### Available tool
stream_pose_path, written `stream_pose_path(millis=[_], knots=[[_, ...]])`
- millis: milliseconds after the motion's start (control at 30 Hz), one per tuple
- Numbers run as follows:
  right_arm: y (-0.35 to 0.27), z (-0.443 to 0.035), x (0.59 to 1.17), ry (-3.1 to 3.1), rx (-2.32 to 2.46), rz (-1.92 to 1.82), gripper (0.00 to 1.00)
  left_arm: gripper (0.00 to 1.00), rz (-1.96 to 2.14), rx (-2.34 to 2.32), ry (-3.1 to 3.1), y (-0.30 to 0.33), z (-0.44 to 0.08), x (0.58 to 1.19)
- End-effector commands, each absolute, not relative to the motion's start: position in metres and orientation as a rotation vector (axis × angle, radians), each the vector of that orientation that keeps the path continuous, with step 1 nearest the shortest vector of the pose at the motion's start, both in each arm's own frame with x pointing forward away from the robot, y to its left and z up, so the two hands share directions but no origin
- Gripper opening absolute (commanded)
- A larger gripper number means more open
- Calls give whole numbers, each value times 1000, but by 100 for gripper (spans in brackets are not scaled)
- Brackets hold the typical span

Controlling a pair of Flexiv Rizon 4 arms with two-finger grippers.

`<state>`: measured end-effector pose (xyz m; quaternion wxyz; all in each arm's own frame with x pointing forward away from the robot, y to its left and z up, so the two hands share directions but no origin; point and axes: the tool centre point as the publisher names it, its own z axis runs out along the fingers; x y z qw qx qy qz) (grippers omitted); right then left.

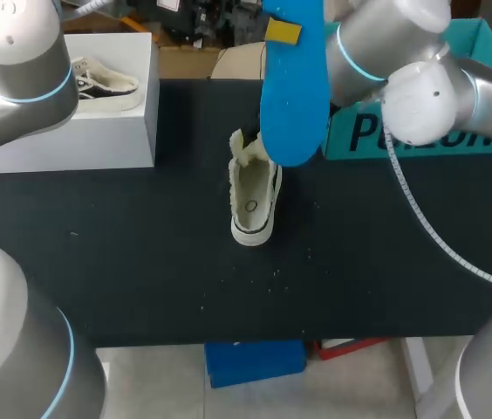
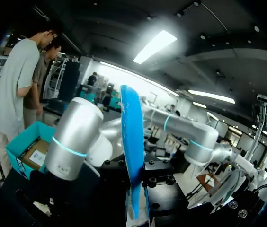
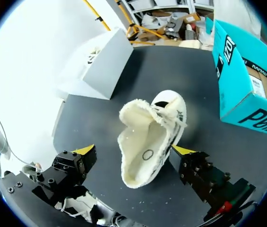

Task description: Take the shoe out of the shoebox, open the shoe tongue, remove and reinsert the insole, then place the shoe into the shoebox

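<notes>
A white sneaker [image 1: 254, 199] with a fleecy lining lies on the black table, tongue pulled up, its inside showing. A blue insole [image 1: 294, 87] hangs high above it. My left gripper [image 2: 136, 189] is shut on the blue insole [image 2: 131, 142], which stands edge-on between its fingers; one yellow tip [image 1: 283, 31] shows against the insole. My right gripper [image 3: 134, 150] hovers open over the sneaker [image 3: 150, 137], one yellow tip on either side of it, touching nothing. In the head view the insole hides the right gripper.
A white box [image 1: 98, 131] stands at the back left with a second sneaker [image 1: 106, 80] inside. The open teal shoebox [image 1: 429, 131] stands at the back right, close to my right arm [image 1: 420, 87]. White box [image 3: 95, 66] and teal shoebox [image 3: 247, 80] flank the sneaker.
</notes>
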<state>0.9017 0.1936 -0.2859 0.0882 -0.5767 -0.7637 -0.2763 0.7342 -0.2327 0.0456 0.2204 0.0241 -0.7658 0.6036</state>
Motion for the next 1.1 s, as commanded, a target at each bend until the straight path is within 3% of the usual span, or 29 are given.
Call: stream_pose_path(millis=[33,1100], knots=[[175,-277,893,-2085,-1673,-976,100,0,1670,68,-2119,-234,45,734],[161,-216,908,-1450,-1460,-1346,100,0,1670,68,-2119,-234,45,734]])
